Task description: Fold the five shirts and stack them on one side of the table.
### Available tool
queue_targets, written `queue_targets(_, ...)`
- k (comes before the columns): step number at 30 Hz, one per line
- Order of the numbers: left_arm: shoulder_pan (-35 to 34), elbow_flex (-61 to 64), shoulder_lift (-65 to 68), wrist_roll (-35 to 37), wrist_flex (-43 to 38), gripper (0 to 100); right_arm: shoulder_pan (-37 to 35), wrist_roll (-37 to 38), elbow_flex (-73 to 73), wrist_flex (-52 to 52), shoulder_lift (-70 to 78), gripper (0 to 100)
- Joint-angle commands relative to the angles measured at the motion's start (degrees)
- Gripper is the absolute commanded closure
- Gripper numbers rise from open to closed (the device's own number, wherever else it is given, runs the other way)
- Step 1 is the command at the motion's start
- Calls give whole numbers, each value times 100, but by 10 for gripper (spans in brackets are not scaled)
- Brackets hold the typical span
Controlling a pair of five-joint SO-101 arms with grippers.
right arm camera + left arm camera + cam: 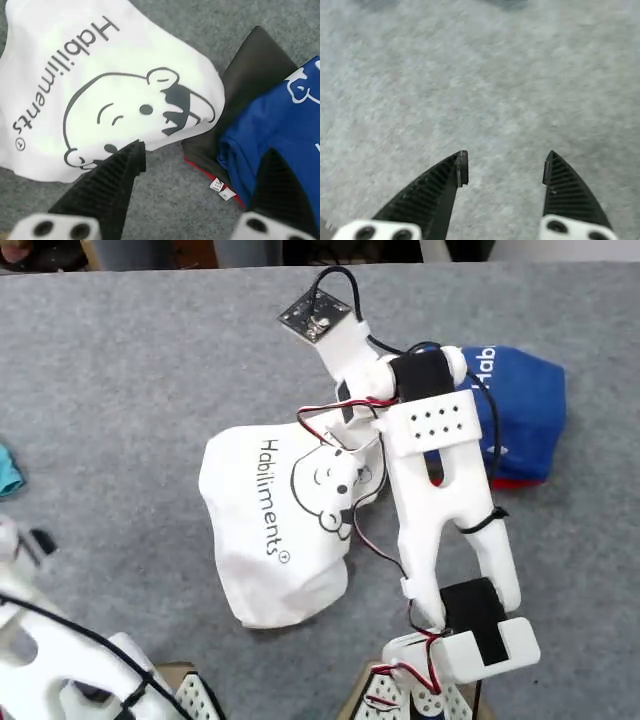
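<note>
Nearest to us, at the table's front edge, we saw the left arm (60, 660) low in the corner. Its own wrist view showed the left gripper (505, 170) with its jaws spread wide over bare gray table (485, 75), holding nothing.

Further in, the white shirt (270, 530) lay as a rounded, loosely gathered bundle near the middle of the table (120, 390), with its printed face turned up. The right arm (450, 500) stretched across the shirt's edge. The right gripper (205, 160) was also spread and empty, hanging above the strip of table between the white shirt (100, 90) and the pile beside it.

Beyond that, on the right arm's side, the blue shirt (525, 410) sat folded on a dark garment (255, 65), with a red edge (515, 483) showing underneath. At the far left edge we noticed a scrap of teal cloth (8, 470).
</note>
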Motion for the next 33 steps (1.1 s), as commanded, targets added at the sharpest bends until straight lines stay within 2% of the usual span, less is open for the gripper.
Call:
queue_targets(1, 1376, -620, 193, 765, 53, 741, -26, -360, -259, 255, -224, 763)
queue_targets(4, 2536, -927, 923, 1213, -202, 739, -132, -1037, -48, 255, -189, 851)
queue_targets(6, 3081, -1095, 1644, 1442, -519, 739, -246, -1468, 136, 229, -189, 868)
queue_targets(9, 3574, -1534, 2919, 1723, -967, 738, -492, -2312, 611, 149, -171, 760)
queue_targets(12, 3899, -2255, 4290, 2224, -1336, 737, -844, -2497, 1288, -264, -198, 605)
queue_targets(14, 4084, -2923, 5116, 2505, -1354, 737, -1081, -2549, 1666, -624, -180, 565)
queue_targets(16, 4268, -3662, 5908, 2611, -1134, 736, -1301, -2629, 2070, -1169, -171, 570)
queue_targets(20, 4541, -4840, 7156, 2576, -396, 755, -1530, -3112, 3099, -2523, -171, 666)
queue_targets(25, 4585, -5666, 8000, 2057, 237, 984, -1512, -3358, 4303, -4211, -171, 962)
queue_targets(26, 4567, -5710, 8070, 2004, 343, 960, -1512, -3358, 4435, -4422, -180, 993)
queue_targets(28, 4505, -5701, 8097, 1943, 440, 977, -1521, -3358, 4549, -4545, -180, 956)
queue_targets(30, 4338, -5736, 8079, 1943, 563, 971, -1547, -3349, 4549, -4475, -224, 989)
queue_targets(33, 3996, -5684, 7789, 1943, 730, 972, -1600, -3349, 4462, -4158, -224, 986)
